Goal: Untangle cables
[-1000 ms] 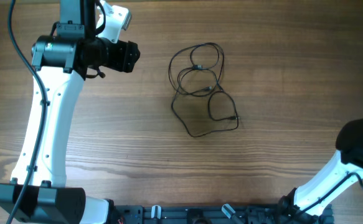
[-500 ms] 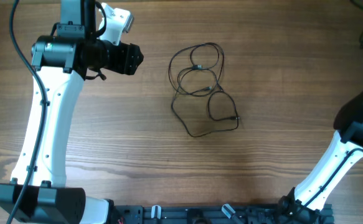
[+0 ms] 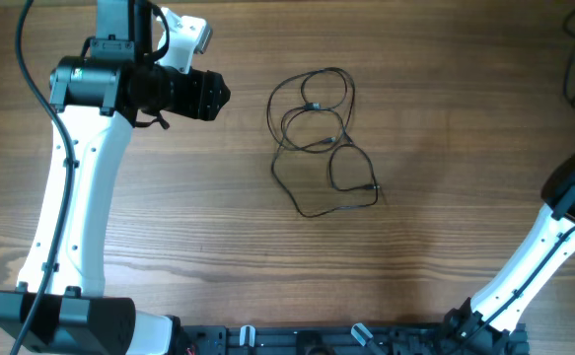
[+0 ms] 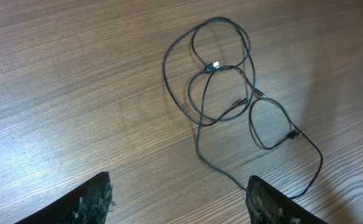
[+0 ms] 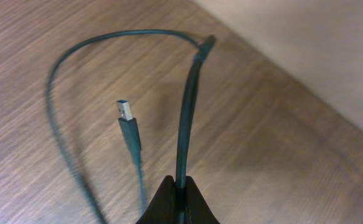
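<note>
At far right, right pincer (image 5: 176, 184) pinches a cable (image 5: 182, 124); left pincer (image 4: 179, 188) hangs spread.

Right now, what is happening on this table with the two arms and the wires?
The two arms are untangling cables. The right gripper is shut on a dark USB cable near the edge of the table, with its plug free. The left gripper is open and empty, pointed at the tangle of thin black cables lying in loose overlapping loops mid-table. Nothing touches that tangle.
</note>
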Robot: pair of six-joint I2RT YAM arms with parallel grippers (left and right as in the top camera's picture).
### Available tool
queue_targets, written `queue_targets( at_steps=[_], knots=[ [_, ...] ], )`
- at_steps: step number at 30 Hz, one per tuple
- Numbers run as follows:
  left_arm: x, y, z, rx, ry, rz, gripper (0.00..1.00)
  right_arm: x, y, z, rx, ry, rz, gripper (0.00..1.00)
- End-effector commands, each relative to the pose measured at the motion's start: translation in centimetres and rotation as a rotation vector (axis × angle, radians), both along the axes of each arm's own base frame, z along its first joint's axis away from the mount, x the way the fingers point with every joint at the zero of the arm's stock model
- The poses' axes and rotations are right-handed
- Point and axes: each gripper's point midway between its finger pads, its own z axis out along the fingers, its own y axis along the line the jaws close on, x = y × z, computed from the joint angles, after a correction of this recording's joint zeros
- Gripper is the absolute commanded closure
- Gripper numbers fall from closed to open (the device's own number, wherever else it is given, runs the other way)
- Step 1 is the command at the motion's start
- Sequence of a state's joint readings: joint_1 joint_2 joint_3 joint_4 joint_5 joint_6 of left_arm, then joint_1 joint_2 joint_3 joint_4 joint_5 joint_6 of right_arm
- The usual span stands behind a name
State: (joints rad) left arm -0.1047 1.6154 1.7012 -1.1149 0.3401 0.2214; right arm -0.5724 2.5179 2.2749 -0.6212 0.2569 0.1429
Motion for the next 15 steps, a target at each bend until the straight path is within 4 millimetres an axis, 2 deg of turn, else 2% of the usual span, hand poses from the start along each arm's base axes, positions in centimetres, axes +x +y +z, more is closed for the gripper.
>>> queue_targets(
  at_steps=[1, 5, 6, 7, 8, 12, 15],
  knots=[
    [-0.5, -0.6, 1.7, -0.038, -0.031, -0.006, 0.29, -0.3, -0.7, 0.0, -0.022, 0.018, -0.001, 0.95],
    [-0.6, -0.6, 1.8, -0.039, -0.035, -0.007, 0.29, -0.4, -0.6, -0.1, -0.022, 0.03, 0.007, 0.95],
    [-0.6, -0.6, 1.8, -0.039, -0.035, -0.007, 0.29, -0.5, -0.6, -0.1, -0.016, 0.029, 0.001, 0.75],
    [-0.6, -0.6, 1.9, -0.039, -0.036, -0.007, 0.29, -0.5, -0.5, -0.2, -0.01, 0.027, -0.007, 0.12],
    [-0.6, -0.6, 1.9, -0.039, -0.036, -0.007, 0.29, -0.6, -0.5, -0.3, -0.006, 0.028, -0.01, 0.0],
    [-0.7, -0.6, 2.2, -0.039, -0.044, -0.008, 0.29, -1.0, 0.0, -0.2, 0.011, 0.051, -0.009, 0.01],
    [-0.8, -0.6, 2.4, -0.04, -0.05, -0.008, 0.27, -1.1, 0.3, 1.8, 0.026, 0.034, -0.03, 0.01]
  ],
)
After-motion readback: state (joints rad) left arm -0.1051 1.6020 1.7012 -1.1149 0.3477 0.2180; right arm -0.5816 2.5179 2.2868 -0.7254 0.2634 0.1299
